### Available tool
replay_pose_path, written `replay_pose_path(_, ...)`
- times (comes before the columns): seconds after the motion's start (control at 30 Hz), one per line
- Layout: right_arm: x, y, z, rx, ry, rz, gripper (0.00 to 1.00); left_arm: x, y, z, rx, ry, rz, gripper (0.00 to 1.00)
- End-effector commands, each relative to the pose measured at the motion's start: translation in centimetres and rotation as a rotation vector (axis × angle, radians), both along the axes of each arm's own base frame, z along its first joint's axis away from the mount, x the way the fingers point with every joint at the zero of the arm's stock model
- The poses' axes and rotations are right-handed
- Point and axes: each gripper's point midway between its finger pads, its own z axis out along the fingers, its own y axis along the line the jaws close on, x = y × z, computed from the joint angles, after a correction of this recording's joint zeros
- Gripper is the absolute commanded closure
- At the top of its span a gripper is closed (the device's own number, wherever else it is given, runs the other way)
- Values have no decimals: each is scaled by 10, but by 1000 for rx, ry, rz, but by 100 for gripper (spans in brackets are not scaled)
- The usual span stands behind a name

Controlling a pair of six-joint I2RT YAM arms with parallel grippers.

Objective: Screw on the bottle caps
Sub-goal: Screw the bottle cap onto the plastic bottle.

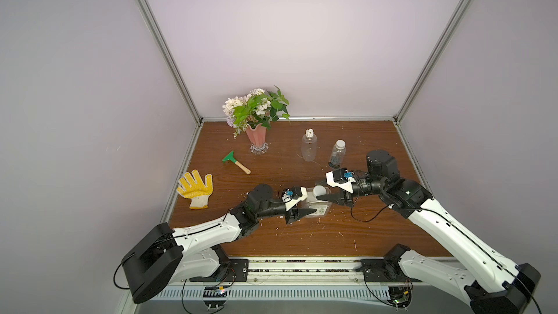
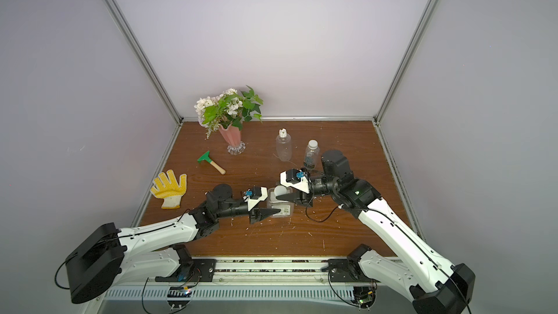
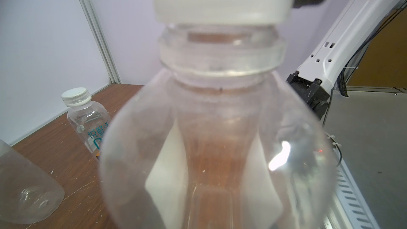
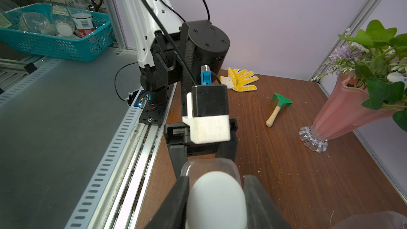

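Pale lilac walls (image 1: 287,40), aluminium corner posts (image 1: 163,44), wood-grain tabletop (image 1: 302,237)

You are watching your right gripper (image 4: 217,185) clamping the white cap (image 4: 217,203) sitting atop the clear bottle (image 4: 189,168).

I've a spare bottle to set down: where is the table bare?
Bare: the near strip before the square bottle; the far right corner behind the slim bottle. Crowded: centre, left pincer on that bottle, right pincer on its cap.

Soft, even light leaves faint shadows on the tabletop (image 1: 302,237). Wrist views blur up close: the square bottle (image 3: 220,128) shows a glare patch, and the cap (image 4: 217,197) is unfocused.
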Motion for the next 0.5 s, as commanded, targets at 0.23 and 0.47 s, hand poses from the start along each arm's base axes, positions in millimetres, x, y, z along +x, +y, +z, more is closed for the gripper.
replay_pose_path(0.23,0,0,-11,-11,38,-4,62,2,-1,18,-67,-49,15,53)
replay_pose_path(0.47,13,0,-25,-20,84,-98,68,11,2,35,-119,-94,74,53)
